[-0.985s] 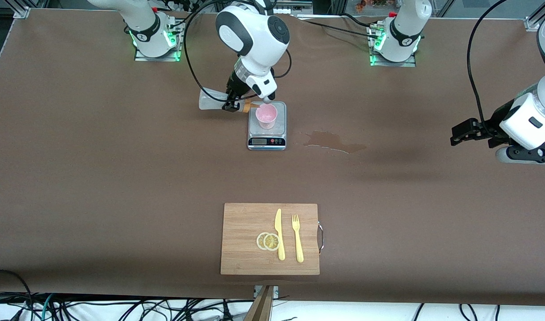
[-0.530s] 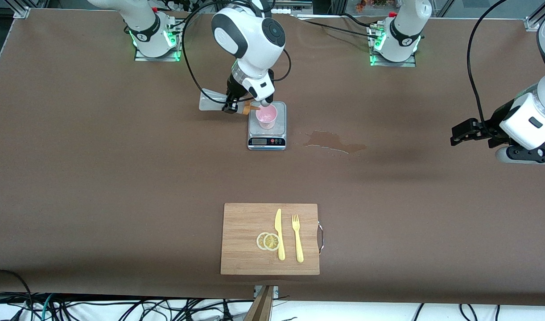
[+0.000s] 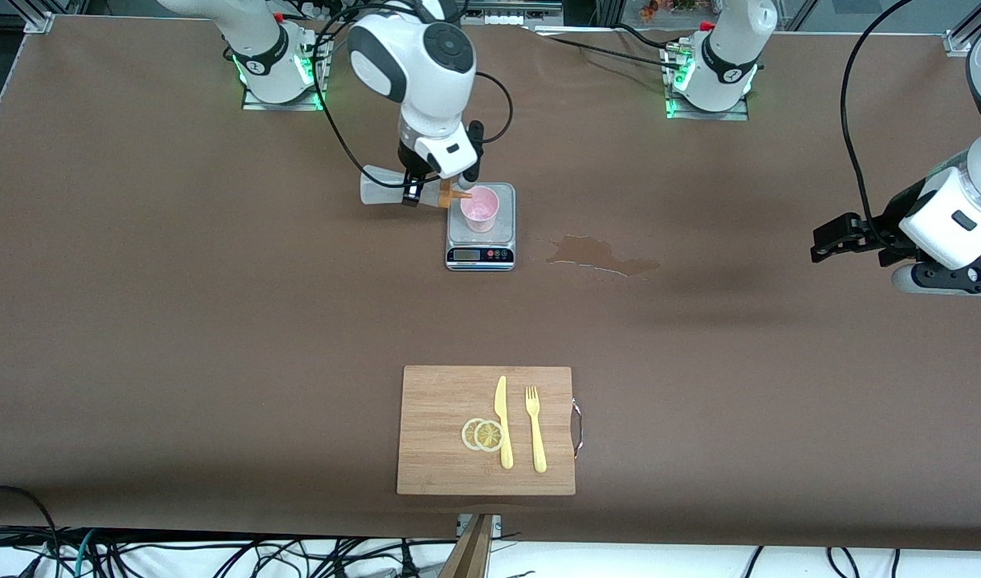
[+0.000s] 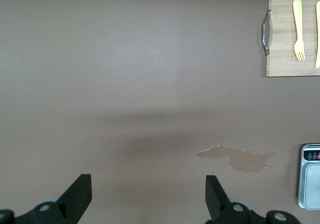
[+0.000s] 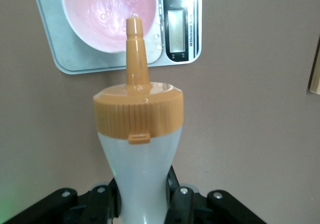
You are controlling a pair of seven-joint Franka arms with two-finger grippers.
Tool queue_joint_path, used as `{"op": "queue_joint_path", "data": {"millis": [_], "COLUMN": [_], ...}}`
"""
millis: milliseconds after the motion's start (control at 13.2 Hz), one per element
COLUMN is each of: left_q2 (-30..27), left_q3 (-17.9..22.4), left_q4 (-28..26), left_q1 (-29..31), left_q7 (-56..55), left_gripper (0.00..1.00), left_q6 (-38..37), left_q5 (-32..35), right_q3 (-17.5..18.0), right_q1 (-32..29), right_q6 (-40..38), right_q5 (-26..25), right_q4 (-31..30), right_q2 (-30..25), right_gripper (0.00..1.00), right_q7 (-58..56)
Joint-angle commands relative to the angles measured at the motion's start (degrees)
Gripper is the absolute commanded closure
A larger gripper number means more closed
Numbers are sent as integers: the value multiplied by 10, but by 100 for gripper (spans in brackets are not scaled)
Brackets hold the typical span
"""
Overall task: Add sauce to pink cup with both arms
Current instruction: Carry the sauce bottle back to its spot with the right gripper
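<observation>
Right wrist view shows my right gripper (image 5: 142,204) clamped on the soft, light sauce bottle's (image 5: 140,149) squeezable waist over the pink cup (image 5: 107,14), left gripper (image 4: 147,199) waiting wide

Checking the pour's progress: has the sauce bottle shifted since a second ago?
Yes. The sauce bottle tipped slightly, its base lower, nozzle tip reaching closer to the pink cup on the grey scale.

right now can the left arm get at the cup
Probably, but not cleanly. The left gripper waits open over the table's left-arm end, nothing on the table between. But the right gripper holds the sauce, nozzle at the cup on the scale.
</observation>
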Motion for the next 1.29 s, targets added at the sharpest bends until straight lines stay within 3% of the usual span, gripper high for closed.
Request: {"op": "queue_joint_path", "data": {"millis": [0,152,379,606,1061,1212], "left_q2": [2,2,2,2,2,2], "left_q3": [-2,-2,-1,-1,-2,-2], "left_q4": [10,10,10,10,10,10], "left_q1": [5,5,5,5,5,4], "left_q7": [11,11,11,11,11,11], "left_gripper": [0,0,0,0,0,0], "left_q6": [-10,-10,-10,-10,-10,-10], "left_q5": [-6,-6,-6,-6,-6,-6], "right_q3": [-6,-13,-46,-119,-277,-337], "right_q1": [0,-1,-1,-1,-2,-7], "right_q6": [36,50,51,41,-23,-52], "right_q5": [31,37,116,216,409,450], "right_q4": [-51,-52,-52,-49,-28,-26], "right_q2": [-49,-61,-91,-120,-118,-113], "right_gripper": [84,84,84,82,82,82], "right_q7": [-3,-9,-86,-218,-462,-565]}}
